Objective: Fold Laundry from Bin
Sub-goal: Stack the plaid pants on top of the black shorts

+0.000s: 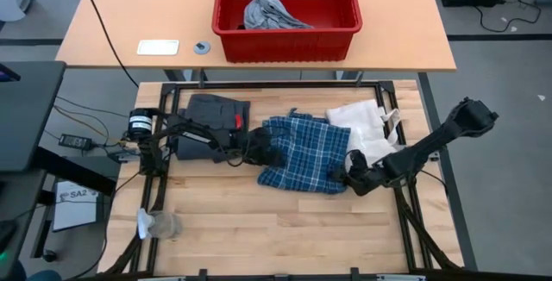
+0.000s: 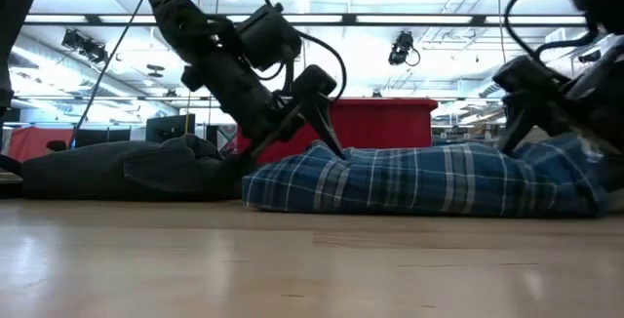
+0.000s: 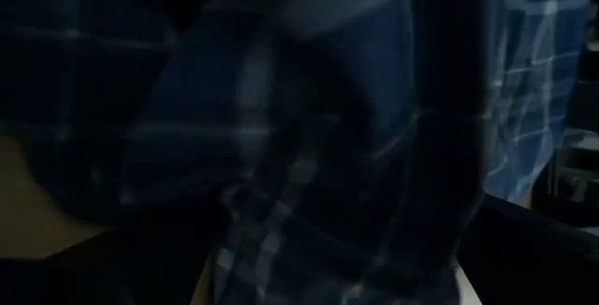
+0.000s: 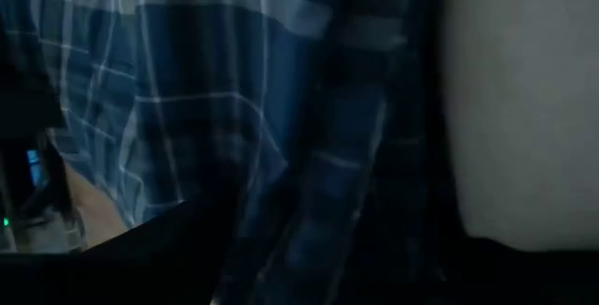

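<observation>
From overhead I am seeing the plaid shirt [image 1: 304, 153] lying flat in the middle of the near counter [image 1: 285, 221], with both arms reaching onto it from either side. The left claw [image 1: 261, 152] is sitting at the shirt's left edge; in the low view its fingers [image 2: 322, 113] are standing apart over the cloth, gripping nothing that I can make out. The right claw [image 1: 348, 176] is resting at the shirt's right edge, but the arm's own body is covering its fingertips overhead and the low view is cutting it off, so I am reading its fingers as spread without seeing any fabric pinched.

Both wrist cameras are pressed so close that I am getting only dark plaid folds; the pale mass at one side of the right wrist view is too blurred to name.

The dark grey garment [image 1: 211, 121] is lying just left of the shirt, partly under the left arm. A white bag [image 1: 364, 126] is touching the shirt's right side. The red bin [image 1: 285, 43] is standing on the far counter, holding a light grey piece [image 1: 267, 12]. A small pale object [image 1: 157, 223] is lying near the front left corner, too small to identify.
</observation>
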